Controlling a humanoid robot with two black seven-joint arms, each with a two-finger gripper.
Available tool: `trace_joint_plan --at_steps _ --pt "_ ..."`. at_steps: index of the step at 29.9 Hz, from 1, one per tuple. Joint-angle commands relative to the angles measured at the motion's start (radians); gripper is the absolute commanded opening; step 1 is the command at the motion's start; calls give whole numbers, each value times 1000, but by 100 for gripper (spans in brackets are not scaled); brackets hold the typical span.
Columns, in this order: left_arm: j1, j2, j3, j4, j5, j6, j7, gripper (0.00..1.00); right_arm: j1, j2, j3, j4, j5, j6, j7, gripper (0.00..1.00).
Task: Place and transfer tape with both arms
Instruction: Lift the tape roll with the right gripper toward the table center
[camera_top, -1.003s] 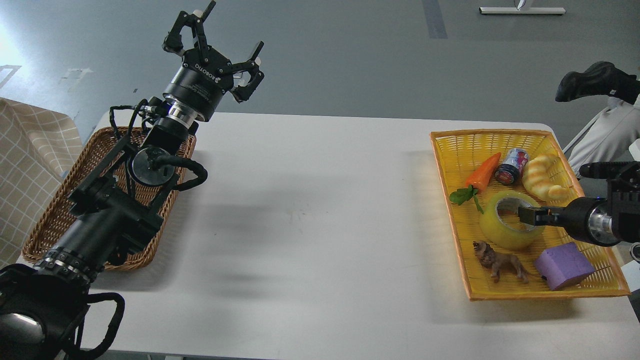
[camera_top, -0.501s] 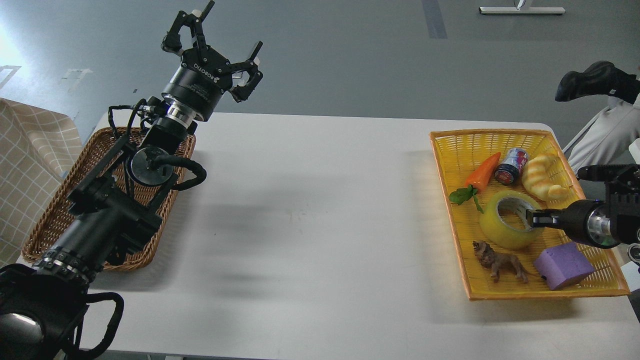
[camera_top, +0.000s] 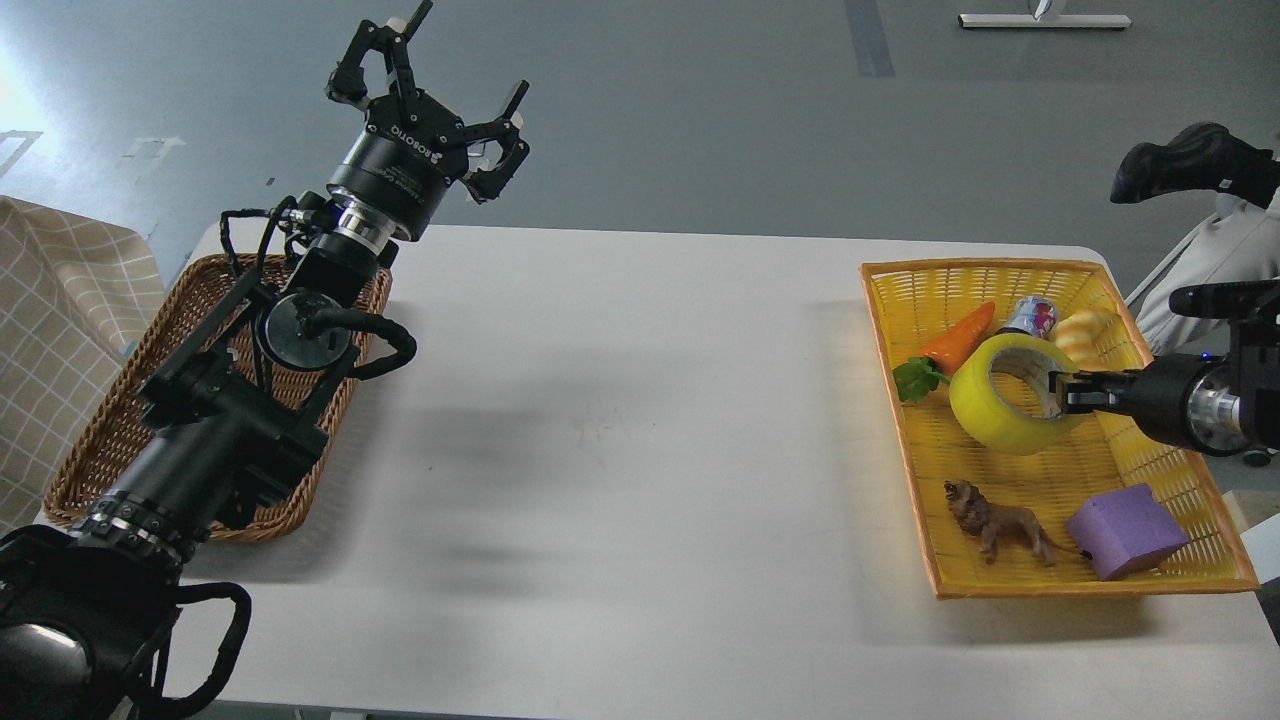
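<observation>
- The white table (camera_top: 620, 450) fills the near and middle ground, and a black left arm (camera_top: 200, 450) comes up over its near-left corner
- On the right part of the table sits a yellow basket (camera_top: 1180, 580); at its near end a purple block (camera_top: 1125, 530) lies beside a brown animal figure (camera_top: 1000, 522)
- On the left side a brown wicker basket (camera_top: 100, 440) rests under the left arm, with a checked cloth (camera_top: 60, 330) just past the table's left edge
- The right gripper (camera_top: 1062, 392) reaches in from the right edge over the yellow basket, its fingers clamped on the near-right wall of the tape (camera_top: 985, 405), one finger inside the grey-white core
- The tape is tilted, with its opening turned up and to the right; it hangs over the middle of the yellow basket, overlapping the things behind it
- Just behind the tape in the basket lie an orange carrot toy (camera_top: 958, 340) with green leaves (camera_top: 912, 378), a small can (camera_top: 1032, 316) and a bread-shaped toy (camera_top: 1085, 335), each partly hidden
- The left gripper (camera_top: 440, 85) is raised beyond the far-left table edge, fingers spread apart and holding nothing
- Farthest back is grey floor (camera_top: 700, 110); a black shoe (camera_top: 1190, 160) shows at the far right
</observation>
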Motion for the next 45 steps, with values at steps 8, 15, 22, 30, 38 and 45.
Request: trace_joint_plan --at_steps 8,15,22,30,38,45 --pt "-4 -1 0 0 0 0 -2 98 175 -35 0 67 46 0 14 0" --pt "-1 0 0 0 0 0 -2 98 259 115 -21 36 40 0 12 0" --pt "2 -1 0 0 0 0 -2 98 345 261 -124 -48 37 0 12 0" --pt "0 -1 2 0 0 0 0 98 407 483 -222 -194 42 0 12 0" --pt "0 -1 2 0 0 0 0 98 411 666 -290 -317 39 0 12 0" --pt "0 -3 0 0 0 0 0 98 405 768 -300 -403 33 0 13 0"
